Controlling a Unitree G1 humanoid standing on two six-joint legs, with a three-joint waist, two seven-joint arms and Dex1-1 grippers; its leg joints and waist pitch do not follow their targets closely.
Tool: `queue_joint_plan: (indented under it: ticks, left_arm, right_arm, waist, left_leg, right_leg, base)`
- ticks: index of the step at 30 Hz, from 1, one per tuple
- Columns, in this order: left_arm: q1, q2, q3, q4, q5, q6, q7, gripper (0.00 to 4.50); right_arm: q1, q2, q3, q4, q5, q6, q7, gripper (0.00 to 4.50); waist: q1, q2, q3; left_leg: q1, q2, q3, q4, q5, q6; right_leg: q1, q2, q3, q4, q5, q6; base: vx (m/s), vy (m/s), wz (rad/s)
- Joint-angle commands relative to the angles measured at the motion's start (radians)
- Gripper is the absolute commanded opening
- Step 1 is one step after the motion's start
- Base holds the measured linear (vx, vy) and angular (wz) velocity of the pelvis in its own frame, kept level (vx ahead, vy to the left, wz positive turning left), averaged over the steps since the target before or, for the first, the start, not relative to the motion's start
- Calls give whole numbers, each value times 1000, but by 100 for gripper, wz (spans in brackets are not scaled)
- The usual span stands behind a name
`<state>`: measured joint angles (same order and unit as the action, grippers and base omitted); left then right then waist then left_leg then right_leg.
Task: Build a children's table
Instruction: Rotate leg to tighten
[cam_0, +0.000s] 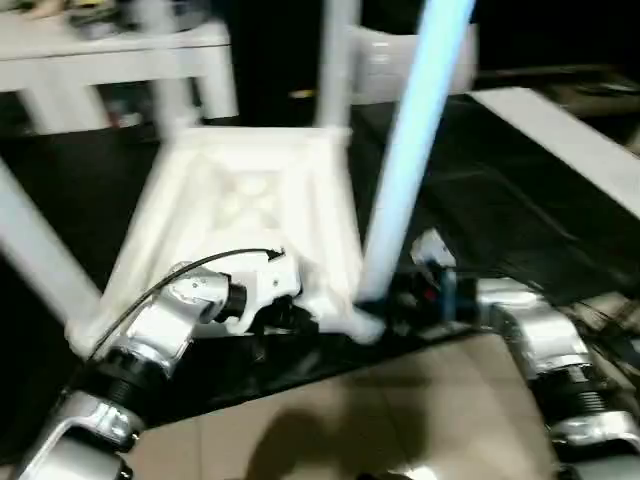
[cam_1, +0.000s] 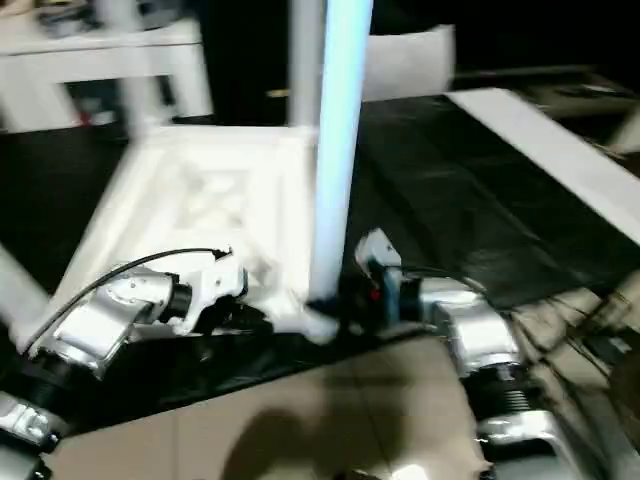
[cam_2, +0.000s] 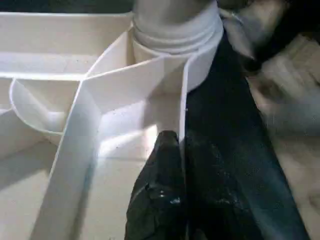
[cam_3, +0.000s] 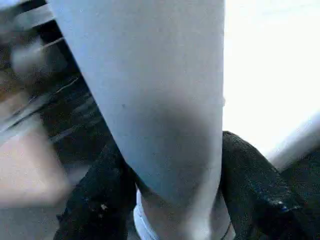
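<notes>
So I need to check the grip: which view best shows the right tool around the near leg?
The right wrist view: both fingers flank the leg up close. The eye views show that leg standing in its corner socket.

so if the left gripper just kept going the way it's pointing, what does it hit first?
Probably the corner socket with the leg seated in it. The left gripper is pinched on the tabletop's rim wall and points along it toward that corner. A diagonal rib lies just beside that line; depth is unclear.
</notes>
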<state>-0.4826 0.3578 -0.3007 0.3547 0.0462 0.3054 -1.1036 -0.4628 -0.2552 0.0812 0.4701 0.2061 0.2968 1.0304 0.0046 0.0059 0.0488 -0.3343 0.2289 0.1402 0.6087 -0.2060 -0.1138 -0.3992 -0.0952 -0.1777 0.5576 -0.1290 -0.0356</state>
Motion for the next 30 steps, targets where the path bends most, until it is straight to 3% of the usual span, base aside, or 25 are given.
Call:
queue_joint_plan:
  ticks: [1, 2, 3, 4, 5, 6, 7, 8, 9, 10, 11, 12, 13, 14, 15, 16, 17, 18, 19, 21, 22, 26, 30]
  left_arm:
    - [-14, -113, -13, -100, -43, 61, 78, 0]
    - [-18, -136, -4, -107, -33, 90, 116, 0]
    - [-26, -162, 7, -103, -23, 111, 162, 0]
    - [-62, -215, 33, -52, 5, 118, 277, 0]
    - [-62, -215, 33, -52, 5, 118, 277, 0]
    - [-85, -230, 41, -15, 28, 104, 339, 0]
    - [-93, -229, 39, -6, 41, 101, 361, 0]
    - [-93, -229, 39, -6, 41, 101, 361, 0]
    - [-98, -228, 38, -2, 50, 100, 375, 0]
    - [-110, -216, 32, 14, 75, 90, 398, 0]
    - [-112, -214, 32, 13, 83, 93, 403, 0]
    - [-111, -204, 35, 12, 89, 92, 401, 0]
    - [-110, -200, 37, 10, 91, 93, 399, 0]
    - [-108, -193, 34, 12, 96, 85, 396, 0]
    - [-106, -180, 28, 16, 106, 72, 391, 0]
    - [-105, -176, 26, 19, 108, 66, 390, 0]
    - [-104, -167, 21, 26, 114, 50, 387, 0]
    - [-100, -147, 13, 41, 117, 24, 373, 0]
    - [-97, -136, 9, 45, 113, 8, 356, 0]
    - [-92, -119, 3, 49, 105, -12, 329, 0]
    - [-87, -101, -5, 53, 100, -30, 299, 0]
    - [-81, -47, -35, 70, 86, -112, 189, 0]
    - [-76, 12, -71, 85, 70, -189, 47, 0]
  right_arm:
    - [-28, 105, 24, 49, 2, 50, -151, 210]
    - [-40, 135, 6, 68, -1, 61, -218, 210]
    - [-58, 166, -18, 100, -3, 72, -300, 210]
    - [-99, 214, -45, 186, -22, 33, -440, 210]
    - [-99, 214, -45, 186, -22, 33, -440, 210]
    - [-115, 234, -51, 222, -25, -14, -467, 210]
    - [-118, 245, -60, 226, -22, -24, -472, 244]
    - [-118, 245, -60, 226, -22, -24, -472, 264]
    - [-119, 253, -67, 228, -21, -30, -477, 278]
    - [-118, 260, -78, 227, -27, -53, -479, 278]
    - [-118, 262, -83, 226, -31, -61, -480, 278]
    - [-109, 254, -86, 204, -27, -82, -451, 295]
    - [-104, 250, -87, 193, -24, -91, -436, 311]
    - [-100, 242, -85, 185, -24, -99, -423, 321]
    - [-92, 227, -82, 173, -25, -117, -400, 324]
    - [-90, 221, -81, 171, -24, -122, -394, 330]
    - [-85, 206, -79, 168, -21, -136, -375, 343]
    - [-72, 172, -78, 156, -11, -157, -327, 357]
    - [-62, 151, -76, 142, -4, -160, -293, 365]
    - [-43, 118, -68, 114, -2, -168, -230, 386]
    - [-24, 77, -56, 82, -3, -170, -166, 386]
    - [-1, -17, -39, 33, -4, -178, -30, 425]
    - [-13, -99, -22, 24, 8, -193, 99, 436]
  waist:
    - [-23, 9, -53]
    - [-34, 19, -50]
    - [-31, 39, -49]
    - [-22, 44, -37]
    - [-37, 9, -29]
    - [-43, -42, -22]
    - [-91, -29, -27]
    - [-104, -15, -44]
    - [-44, 55, -36]
    - [-16, 67, -39]
    - [-14, 39, -31]
    - [-5, -28, -24]
    - [-28, -57, -20]
    - [-22, -36, -40]
    - [4, -22, -60]
    - [17, 5, -71]
    - [19, 7, -81]
    - [19, 9, -78]
    - [11, 1, -71]
    - [13, -3, -72]
    - [15, 1, -70]
    - [26, -1, -70]
    - [35, -3, -67]
  left_leg:
    - [-7, -10, 3, -55, -379, 23]
    - [-19, 12, -11, -72, -424, 26]
    - [-48, 96, -54, -142, -574, 31]
    - [-22, 109, -52, -181, -675, 21]
    - [-6, 83, -32, -165, -693, 19]
    - [91, -63, 22, 17, -527, -1]
    - [121, -103, 54, 129, -402, 38]
    - [45, -63, 36, 84, -389, 53]
    - [-107, 65, -39, -75, -532, 55]
    - [-51, 90, -49, -142, -636, 29]
    - [-22, 86, -45, -146, -679, 47]
    - [63, -27, -7, -14, -576, -3]
    - [85, -114, 48, 133, -336, 31]
    - [22, -100, 32, 96, -285, 55]
    - [-52, -63, -1, 28, -166, 59]
    - [-44, -35, -17, -12, -57, 48]
    - [-42, -24, -25, -21, 11, 54]
    - [-37, -14, -21, -36, 57, 71]
    - [-30, -16, -12, -43, -12, 73]
    - [-37, -18, -11, -48, -44, 90]
    - [-33, -14, -10, -50, -55, 101]
    - [-34, -13, -9, -50, -57, 127]
    - [-30, -13, -5, -52, -82, 112]
  right_leg:
    - [67, -42, -30, -142, -699, 91]
    - [87, -41, -40, -132, -663, 89]
    - [135, -51, 21, 23, -418, 23]
    - [106, -49, 69, 70, -219, -46]
    - [82, -44, 86, 55, -282, -47]
    - [-39, -6, -25, -176, -882, 115]
    - [-88, -29, -105, -236, -1127, 191]
    - [19, -46, -147, -227, -1047, 241]
    - [203, -77, -55, 97, -594, 140]
    - [126, -52, 52, 131, -223, 11]
    - [104, -50, 96, 152, -232, 14]
    - [7, -44, 44, -73, -837, 137]
    - [-82, -50, 1, -150, -1167, 214]
    - [14, -84, 13, -125, -1104, 222]
    - [82, -101, 37, -76, -864, 223]
    - [72, -84, 47, -54, -612, 146]
    - [77, -79, 49, -34, -446, 87]
    - [69, -61, 47, -17, -256, -32]
    - [61, -48, 46, -25, -296, -89]
    - [66, -49, 56, -28, -310, -122]
    - [61, -51, 62, -30, -310, -138]
    - [64, -53, 66, -29, -306, -149]
    - [62, -57, 67, -37, -364, -138]
  base:
    - [0, 0, 0]
    - [0, 0, 0]
    - [0, 0, 0]
    - [0, 0, 0]
    - [0, 0, 0]
    - [-7, -53, -7]
    - [-7, -53, -7]
    - [60, 84, -45]
    - [199, 128, -45]
    - [199, 128, -45]
    - [140, -47, -8]
    - [59, -87, 8]
    - [59, -87, 8]
    - [136, 23, -22]
    - [118, 51, -27]
    - [118, 51, -27]
    - [0, 0, 0]
    - [0, 0, 0]
    - [0, 0, 0]
    - [0, 0, 0]
    - [0, 0, 0]
    - [0, 0, 0]
    - [0, 0, 0]
